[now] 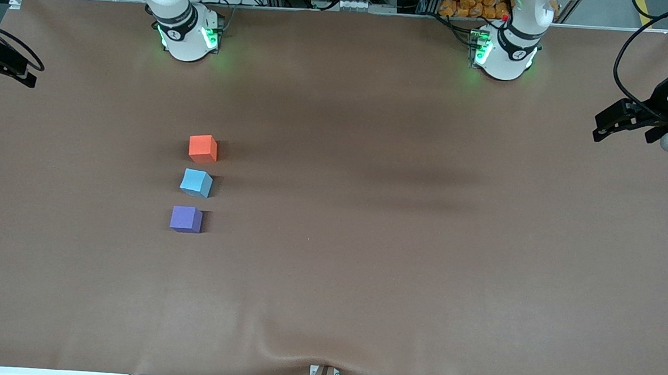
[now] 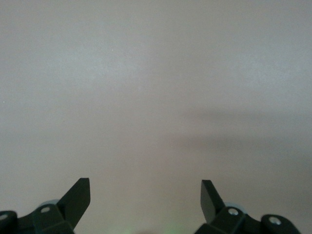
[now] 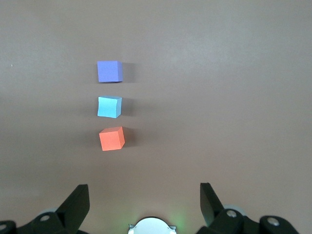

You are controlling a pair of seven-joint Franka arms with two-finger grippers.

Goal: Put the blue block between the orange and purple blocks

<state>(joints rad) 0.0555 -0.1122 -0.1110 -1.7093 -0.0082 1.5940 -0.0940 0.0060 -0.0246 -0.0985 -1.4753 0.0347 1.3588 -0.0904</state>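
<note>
1. The left gripper (image 2: 145,195) hangs at the desk's (image 1: 422,264) left-arm edge, jaws spread and empty.
2. The right gripper (image 3: 145,197) is high in front of its own base, jaws spread and empty.
3. The blue block (image 1: 196,182) sits between the orange block (image 1: 202,148) and the purple block (image 1: 186,219), with slim gaps and bare desk all round.

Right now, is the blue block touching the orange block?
No, bare table shows between the blue block and the orange block.
</note>
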